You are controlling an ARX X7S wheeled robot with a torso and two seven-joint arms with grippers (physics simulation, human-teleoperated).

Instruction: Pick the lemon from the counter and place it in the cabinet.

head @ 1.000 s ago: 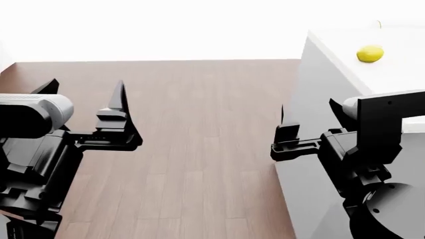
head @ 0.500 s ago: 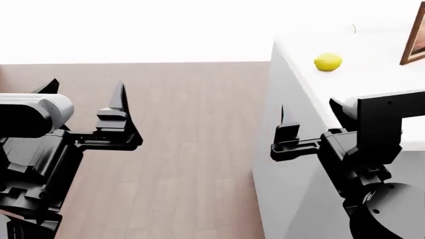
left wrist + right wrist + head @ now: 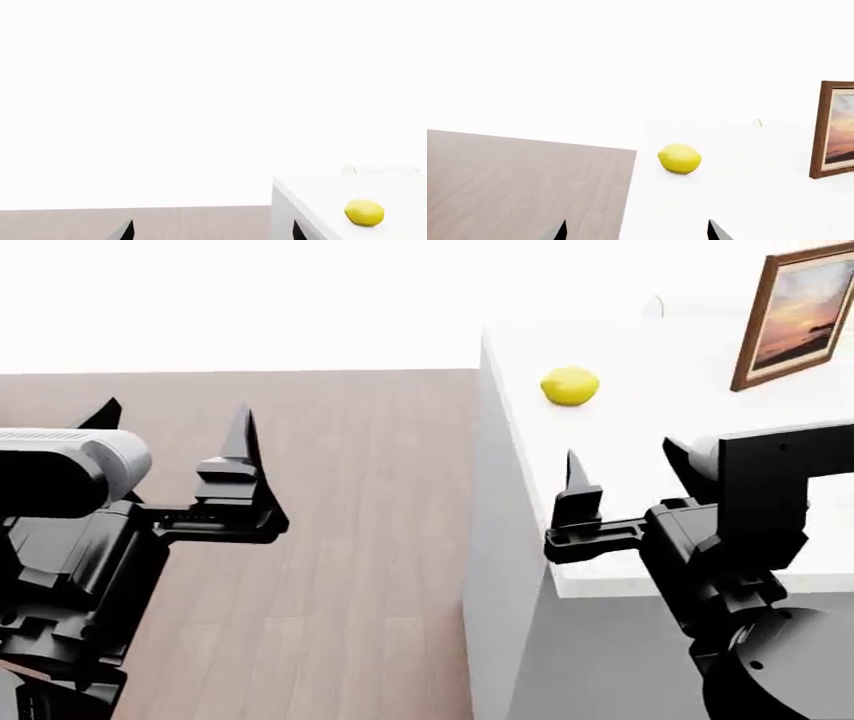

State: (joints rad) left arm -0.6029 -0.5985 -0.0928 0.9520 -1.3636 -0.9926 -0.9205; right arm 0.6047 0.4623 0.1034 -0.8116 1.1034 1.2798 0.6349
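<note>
The lemon (image 3: 570, 386) lies alone on the white counter (image 3: 641, 445), a short way in from its left edge. It also shows in the left wrist view, lemon (image 3: 364, 212), and in the right wrist view, lemon (image 3: 680, 158). My right gripper (image 3: 625, 455) hovers open over the counter's near part, short of the lemon, and holds nothing. The open left gripper (image 3: 176, 412) hangs over the wooden floor, well to the left of the counter. Both wrist views show empty, spread jaws: left gripper (image 3: 213, 229), right gripper (image 3: 637, 229). The cabinet is out of view.
A brown-framed sunset picture (image 3: 798, 315) stands upright on the counter to the right of the lemon; it is also in the right wrist view, picture (image 3: 834, 131). The counter's grey side wall (image 3: 501, 570) drops to the wood-plank floor (image 3: 347, 540).
In the head view the counter and lemon have slid leftward and nearer. The framed picture has come largely into sight. Both grippers stay open in the same pose.
</note>
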